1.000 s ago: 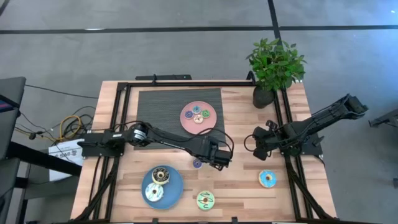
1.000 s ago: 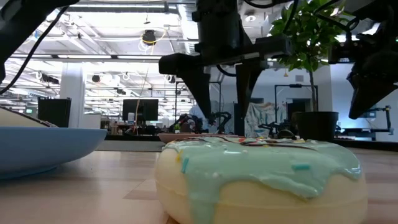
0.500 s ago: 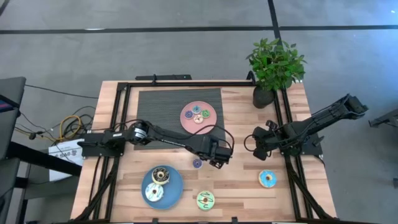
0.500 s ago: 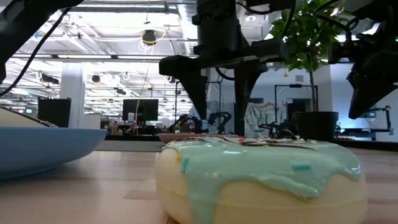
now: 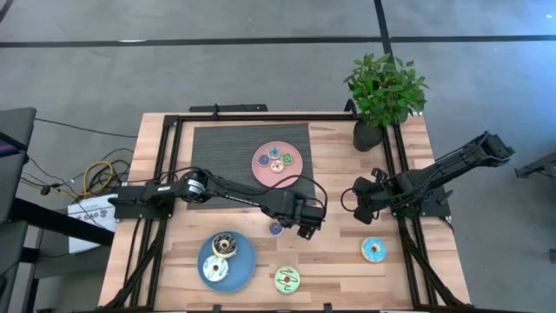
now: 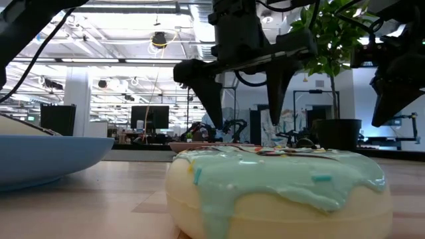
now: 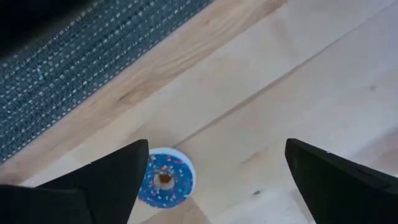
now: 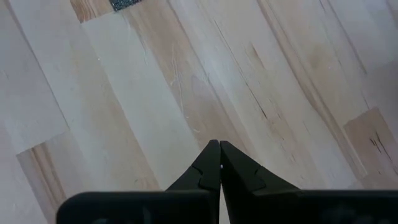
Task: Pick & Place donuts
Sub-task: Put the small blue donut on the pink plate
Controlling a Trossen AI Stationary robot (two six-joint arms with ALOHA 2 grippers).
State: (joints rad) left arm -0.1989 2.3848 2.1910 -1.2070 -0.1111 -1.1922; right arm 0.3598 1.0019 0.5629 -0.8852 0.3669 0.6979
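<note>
Blue plate [image 5: 241,261] lies toward the table's front-left and carries two donuts [image 5: 223,245]. Front-right of that plate rests a lime green donut [image 5: 287,279]; behind the plate, on the dark mat [image 5: 217,148], the pink plate [image 5: 263,155] holds several small donuts [image 5: 276,161]. Right of the blue plate, the left gripper [image 5: 308,228] hovers with fingers spread wide, just beside a small purple donut [image 5: 275,229] on the bare wood. Farther right waits the right gripper [image 5: 354,202], fingers pressed together, with a light blue donut [image 5: 373,249] in front of it.
</note>
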